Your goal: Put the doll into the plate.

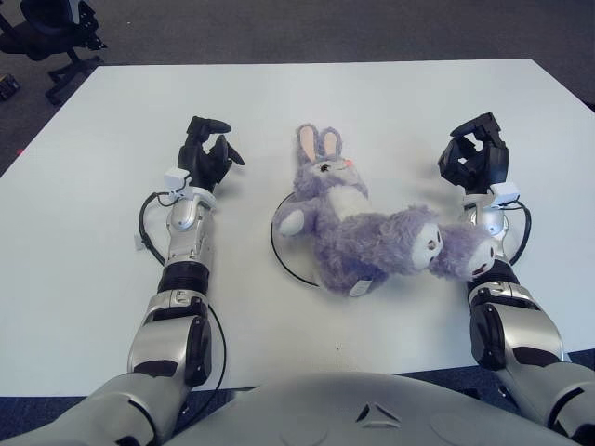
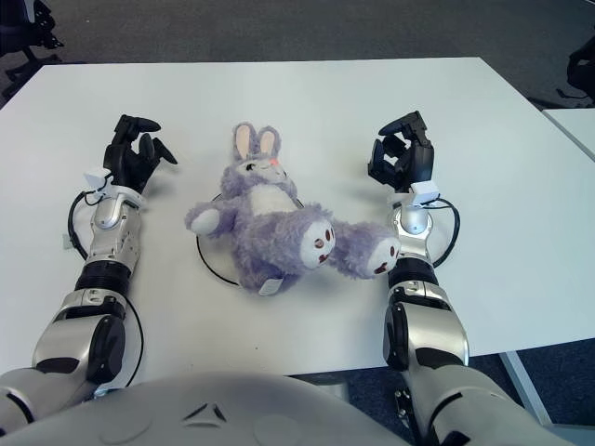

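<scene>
A purple plush bunny doll point(image 1: 358, 232) lies on its back over a white plate point(image 1: 284, 251), of which only the dark rim shows at the doll's left. Its feet stretch right and touch my right forearm. My right hand point(image 1: 474, 156) is to the right of the doll, apart from its head, fingers curled and holding nothing. To the doll's left is my left hand point(image 1: 208, 153), fingers loosely curled, holding nothing.
Everything sits on a white table point(image 1: 372, 102) whose far and side edges show. An office chair base point(image 1: 51, 42) stands on the dark floor beyond the far left corner.
</scene>
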Robot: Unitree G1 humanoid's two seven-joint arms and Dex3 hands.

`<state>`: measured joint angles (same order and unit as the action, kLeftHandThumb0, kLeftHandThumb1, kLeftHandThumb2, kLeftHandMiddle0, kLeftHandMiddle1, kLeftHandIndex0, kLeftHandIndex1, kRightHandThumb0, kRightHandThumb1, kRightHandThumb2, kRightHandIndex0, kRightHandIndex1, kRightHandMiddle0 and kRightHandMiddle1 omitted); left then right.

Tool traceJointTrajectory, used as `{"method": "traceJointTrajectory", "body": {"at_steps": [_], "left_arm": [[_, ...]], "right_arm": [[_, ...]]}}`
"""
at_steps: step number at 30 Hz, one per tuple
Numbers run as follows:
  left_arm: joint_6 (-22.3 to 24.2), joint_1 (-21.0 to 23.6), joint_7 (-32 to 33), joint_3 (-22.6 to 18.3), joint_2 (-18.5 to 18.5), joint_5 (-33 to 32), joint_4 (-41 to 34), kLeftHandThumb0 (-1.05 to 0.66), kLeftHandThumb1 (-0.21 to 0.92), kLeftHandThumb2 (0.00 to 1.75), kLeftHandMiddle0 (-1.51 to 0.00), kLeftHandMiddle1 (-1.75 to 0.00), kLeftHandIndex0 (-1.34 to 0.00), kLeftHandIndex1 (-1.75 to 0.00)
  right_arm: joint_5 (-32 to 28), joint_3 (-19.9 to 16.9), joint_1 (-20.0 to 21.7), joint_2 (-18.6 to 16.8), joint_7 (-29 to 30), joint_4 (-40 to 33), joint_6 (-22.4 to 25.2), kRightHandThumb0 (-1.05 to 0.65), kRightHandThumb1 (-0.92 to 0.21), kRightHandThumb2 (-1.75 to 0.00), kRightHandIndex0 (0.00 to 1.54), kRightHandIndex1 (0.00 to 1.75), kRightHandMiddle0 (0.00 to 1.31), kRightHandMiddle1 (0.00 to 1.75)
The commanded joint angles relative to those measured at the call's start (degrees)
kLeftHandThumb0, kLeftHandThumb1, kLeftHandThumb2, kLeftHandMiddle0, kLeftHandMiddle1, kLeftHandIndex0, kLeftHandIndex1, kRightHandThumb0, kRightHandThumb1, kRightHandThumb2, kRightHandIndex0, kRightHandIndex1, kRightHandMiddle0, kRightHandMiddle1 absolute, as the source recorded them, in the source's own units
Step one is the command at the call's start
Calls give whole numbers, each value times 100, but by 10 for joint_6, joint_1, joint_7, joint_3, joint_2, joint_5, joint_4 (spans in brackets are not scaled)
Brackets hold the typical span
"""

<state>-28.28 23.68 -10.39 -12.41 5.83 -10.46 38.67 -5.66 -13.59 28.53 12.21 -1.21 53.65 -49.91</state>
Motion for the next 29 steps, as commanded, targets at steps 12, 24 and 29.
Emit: {"method": "traceJointTrajectory", "body": {"at_steps": [12,24,29], "left_arm": [[-3,-64,11,8,-31,14,33,-35,85,60,-84,-175,-25,-175],[-12,-58,15,6,-28,18,37,-36,84,62,-84,-175,-26,-175],[-21,-44,12,-3,-24,13,51,-36,83,62,-84,-175,-26,-175]], "right_arm": [[0,5,-75,-52,0,50,-5,-38,-71,-80,95,175,33,175],[0,5,-70,-50,1,51,-1,-37,-74,-75,95,175,31,175],[7,6,-68,-44,11,49,1,-37,-75,-75,94,175,31,175]]}}
